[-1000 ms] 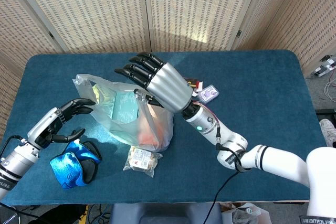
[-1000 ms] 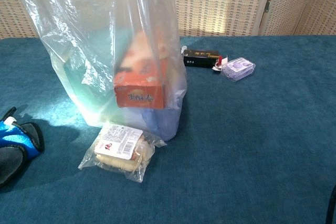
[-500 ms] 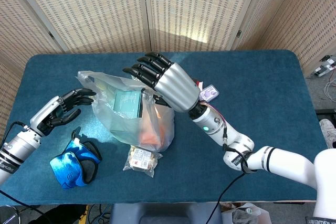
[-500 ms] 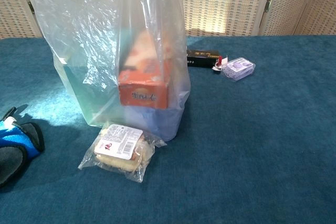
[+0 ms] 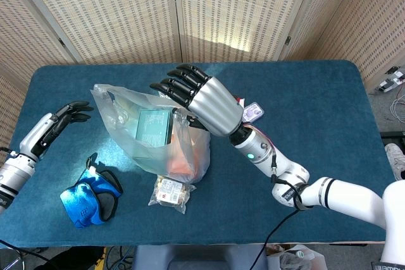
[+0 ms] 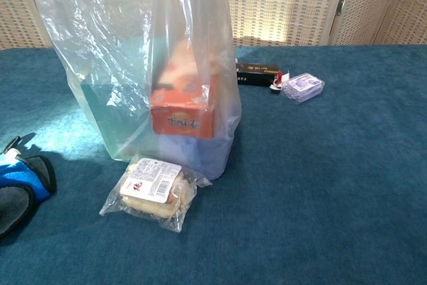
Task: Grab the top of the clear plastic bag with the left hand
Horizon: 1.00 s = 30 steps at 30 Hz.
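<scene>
Clear plastic bag standing upright, mouth up — right robot hand holding its top

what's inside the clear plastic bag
Through the clear plastic bag an orange box with printed characters shows, and from above a teal box. Something bluish lies beneath the orange box; crinkled plastic blurs it beyond naming.

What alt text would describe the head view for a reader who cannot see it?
A clear plastic bag with boxes inside stands on a blue table, its top held by the right hand. The left hand hovers open, apart from the bag, above a blue-and-black glove.
</scene>
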Each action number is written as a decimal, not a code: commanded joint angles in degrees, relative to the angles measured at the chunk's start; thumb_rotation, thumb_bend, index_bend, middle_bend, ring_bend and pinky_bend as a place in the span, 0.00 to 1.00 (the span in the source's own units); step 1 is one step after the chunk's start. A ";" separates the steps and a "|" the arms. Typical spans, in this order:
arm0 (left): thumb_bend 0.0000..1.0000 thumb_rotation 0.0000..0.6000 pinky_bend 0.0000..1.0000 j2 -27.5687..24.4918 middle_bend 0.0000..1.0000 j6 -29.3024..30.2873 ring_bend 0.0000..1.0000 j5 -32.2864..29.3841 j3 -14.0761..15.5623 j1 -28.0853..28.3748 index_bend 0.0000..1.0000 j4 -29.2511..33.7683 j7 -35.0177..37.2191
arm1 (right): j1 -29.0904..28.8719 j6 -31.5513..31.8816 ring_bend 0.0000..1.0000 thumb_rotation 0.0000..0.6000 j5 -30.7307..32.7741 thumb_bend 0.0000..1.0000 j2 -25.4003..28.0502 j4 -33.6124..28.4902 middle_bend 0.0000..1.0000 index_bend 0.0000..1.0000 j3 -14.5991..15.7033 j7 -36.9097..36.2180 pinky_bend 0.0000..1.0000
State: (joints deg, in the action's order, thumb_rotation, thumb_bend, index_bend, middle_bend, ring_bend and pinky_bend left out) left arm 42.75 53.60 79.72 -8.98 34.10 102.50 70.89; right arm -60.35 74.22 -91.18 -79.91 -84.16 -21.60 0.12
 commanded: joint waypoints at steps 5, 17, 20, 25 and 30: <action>0.28 0.29 0.19 1.58 0.20 0.77 0.22 4.72 -1.86 0.47 0.18 0.28 7.54 | 0.41 0.28 0.24 1.00 0.26 0.41 0.54 -0.49 0.32 0.22 -0.15 0.27 0.26; 0.28 0.29 0.23 1.97 0.25 1.37 0.26 13.45 -1.08 3.94 0.21 -0.97 22.12 | 1.41 0.60 0.24 1.00 1.03 0.41 1.46 -0.99 0.32 0.22 -0.23 0.17 0.26; 0.28 0.29 0.23 2.61 0.25 1.17 0.26 14.13 -0.92 5.09 0.22 -1.92 23.52 | 1.44 0.66 0.24 1.00 0.91 0.41 1.54 -1.33 0.32 0.22 -0.25 0.23 0.26; 0.28 0.29 0.23 4.04 0.25 0.43 0.26 13.95 -0.79 6.97 0.22 -2.95 24.78 | 1.66 0.76 0.24 1.00 0.84 0.41 1.79 -1.74 0.32 0.22 -0.20 0.27 0.26; 0.28 0.29 0.23 5.26 0.25 -0.40 0.26 13.16 -0.73 8.42 0.21 -3.62 24.98 | 2.04 0.78 0.24 1.00 1.00 0.41 1.91 -1.53 0.32 0.22 0.01 -0.12 0.26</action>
State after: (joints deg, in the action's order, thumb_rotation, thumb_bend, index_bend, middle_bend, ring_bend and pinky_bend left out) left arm 47.71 53.39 93.07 -9.72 42.23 99.10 95.69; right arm -58.34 74.99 -90.18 -78.01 -85.71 -21.62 0.04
